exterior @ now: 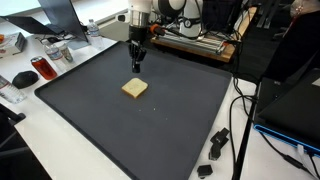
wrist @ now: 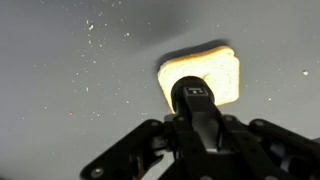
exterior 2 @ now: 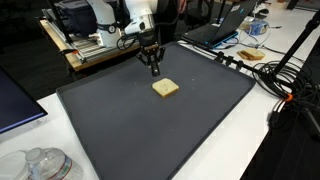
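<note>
Mat [exterior: 90, 115]: dark grey, matt, finely textured, dotted with pale specks. Bread slice [exterior: 135, 88]: pale, soft, porous crumb, browner crust. Gripper [exterior: 137, 66]: black, hard plastic or metal, slight sheen. Table [exterior: 45, 140]: white, smooth.

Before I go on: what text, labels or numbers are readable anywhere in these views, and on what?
No text can be read in any view.
The small white mark on the black gripper: too blurred to read.
The pale square bread slice and dark grey mat: no print visible.
The red object beside the mat: too small to tell.
</note>
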